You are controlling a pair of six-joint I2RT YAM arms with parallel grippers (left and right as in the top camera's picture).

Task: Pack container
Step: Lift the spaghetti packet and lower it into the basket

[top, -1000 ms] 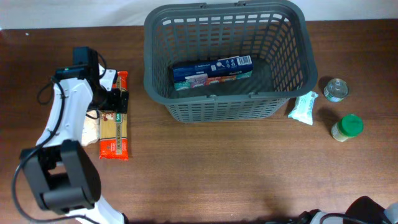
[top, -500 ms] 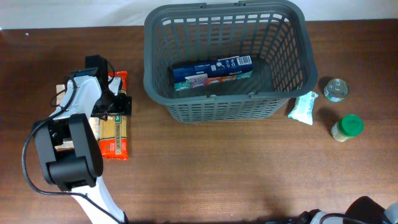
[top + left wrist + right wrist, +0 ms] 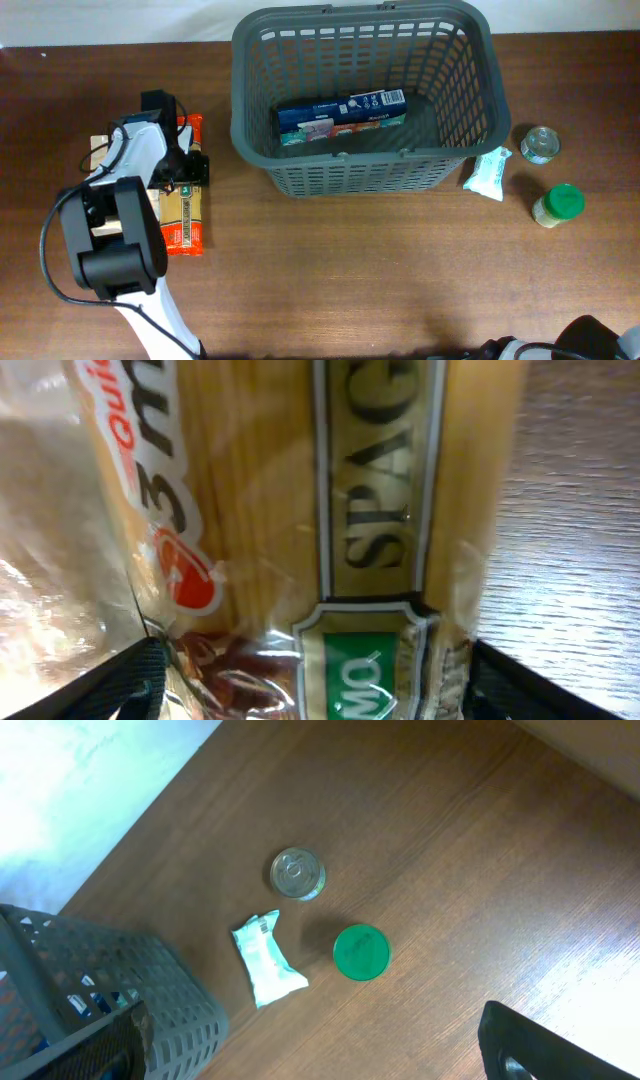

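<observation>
Left claw (image 3: 310,685) sits low over the spaghetti packet (image 3: 330,510) on the desk (image 3: 580,510), spread wide to either side of it and not visibly pinching, probably lining up a pick. The label reads "SPAG", with "3 m" in black. Right claw (image 3: 310,1045) hangs high, spread and empty; the container (image 3: 370,176) stands at the desk's far middle holding one blue box (image 3: 342,115), print too small to read.

Robot test bench: wood table (image 3: 380,270), shopping basket (image 3: 370,178).

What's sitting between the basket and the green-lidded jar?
A small pale-teal packet, beside the basket's right wall, left of the jar; clearest in the overhead view.
</observation>
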